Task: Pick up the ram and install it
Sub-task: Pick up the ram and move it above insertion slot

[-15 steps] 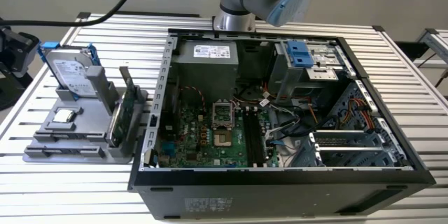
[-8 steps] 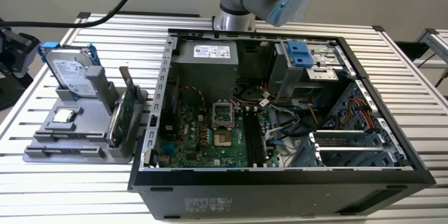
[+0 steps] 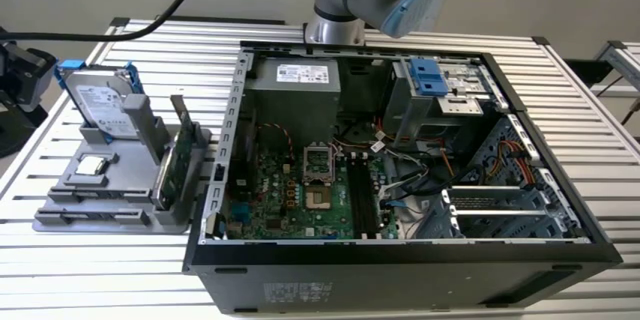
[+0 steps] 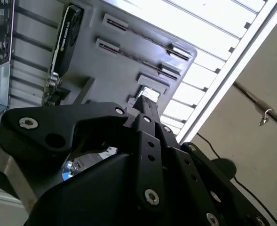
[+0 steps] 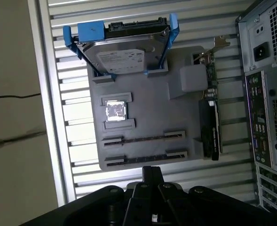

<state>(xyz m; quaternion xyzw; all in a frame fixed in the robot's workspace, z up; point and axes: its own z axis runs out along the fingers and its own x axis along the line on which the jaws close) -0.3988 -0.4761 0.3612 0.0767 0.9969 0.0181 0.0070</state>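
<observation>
The ram shows as thin dark strips standing edge-up in the two long slots (image 5: pixel 143 139) at one end of the grey parts tray (image 5: pixel 176 122). These slots also appear in the second wrist view (image 4: pixel 137 36) and at the tray's near end in the exterior view (image 3: pixel 95 218). My gripper (image 4: pixel 145 101) hangs well above the tray, its black fingers drawn together with nothing between them; its tip (image 5: pixel 151 170) lies just off the tray's slotted end. The open computer case (image 3: pixel 400 252) lies at the exterior view's right of the tray, with the motherboard's black memory slots (image 3: pixel 362 192) beside the processor socket.
On the tray stand a silver hard drive with blue rails (image 5: pixel 124 49), a small square chip (image 5: pixel 115 111) and a green expansion card (image 5: pixel 211 122) on edge. The robot's base (image 3: pixel 335 5) rises behind the case. The slatted metal table (image 3: pixel 90 267) carries everything.
</observation>
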